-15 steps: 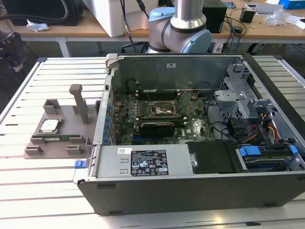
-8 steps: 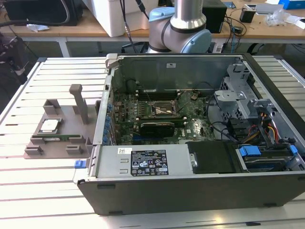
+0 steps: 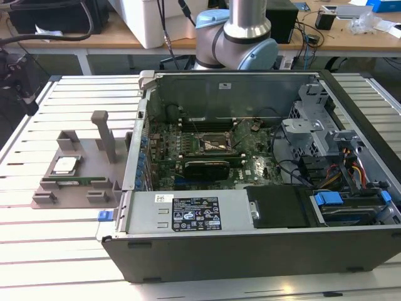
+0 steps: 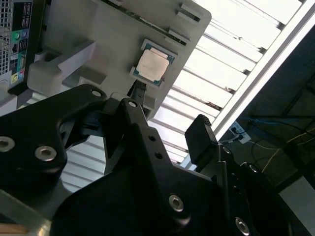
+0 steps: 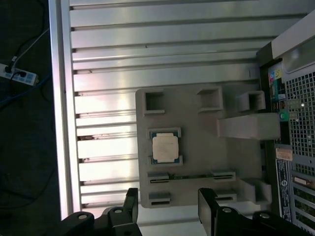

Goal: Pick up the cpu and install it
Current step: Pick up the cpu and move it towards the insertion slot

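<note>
The cpu [image 3: 66, 165] is a small square chip with a shiny silver top. It lies flat in a recess of the grey-brown tray [image 3: 88, 169], at the exterior view's left of the computer case. Both wrist views look down on the cpu [image 5: 165, 147] [image 4: 153, 65] in the tray [image 5: 206, 147]. My gripper [image 5: 168, 206] [image 4: 170, 105] hangs well above the tray, open, its two black fingers [image 5: 130, 201] apart with nothing between them. The cpu is untouched.
The open computer case [image 3: 250, 244] fills the exterior view's middle and right, with the motherboard socket [image 3: 213, 144] exposed inside. A narrow green memory stick [image 3: 75, 182] lies in the tray near the cpu. Upright posts [image 3: 103, 135] rise from the tray. The slatted metal table [image 3: 37, 251] surrounds everything.
</note>
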### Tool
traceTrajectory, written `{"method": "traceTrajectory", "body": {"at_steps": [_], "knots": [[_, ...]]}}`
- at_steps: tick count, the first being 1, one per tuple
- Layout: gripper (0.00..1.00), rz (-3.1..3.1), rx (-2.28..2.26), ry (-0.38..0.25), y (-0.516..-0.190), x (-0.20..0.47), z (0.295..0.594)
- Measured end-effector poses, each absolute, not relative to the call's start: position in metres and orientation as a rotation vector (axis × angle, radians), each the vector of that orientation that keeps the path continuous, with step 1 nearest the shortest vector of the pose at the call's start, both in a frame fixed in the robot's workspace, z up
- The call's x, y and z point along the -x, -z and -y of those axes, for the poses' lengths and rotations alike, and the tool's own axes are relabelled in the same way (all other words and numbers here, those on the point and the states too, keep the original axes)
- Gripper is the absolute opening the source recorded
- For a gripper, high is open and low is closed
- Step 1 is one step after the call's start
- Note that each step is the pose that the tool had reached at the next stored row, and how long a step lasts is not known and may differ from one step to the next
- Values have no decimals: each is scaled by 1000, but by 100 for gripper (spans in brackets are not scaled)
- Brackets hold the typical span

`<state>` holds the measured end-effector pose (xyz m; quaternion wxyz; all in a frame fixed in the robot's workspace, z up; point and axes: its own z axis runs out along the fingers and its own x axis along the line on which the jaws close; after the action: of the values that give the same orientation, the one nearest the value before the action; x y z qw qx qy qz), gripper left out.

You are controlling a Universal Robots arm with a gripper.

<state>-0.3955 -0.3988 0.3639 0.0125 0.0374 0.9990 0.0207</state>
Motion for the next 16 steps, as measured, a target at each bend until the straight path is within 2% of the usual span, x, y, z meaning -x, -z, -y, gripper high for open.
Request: {"method": "traceTrajectory", "body": {"at_steps": [16], "knots": [[60, -3114, -117, -64, -343, 395, 399]]}}
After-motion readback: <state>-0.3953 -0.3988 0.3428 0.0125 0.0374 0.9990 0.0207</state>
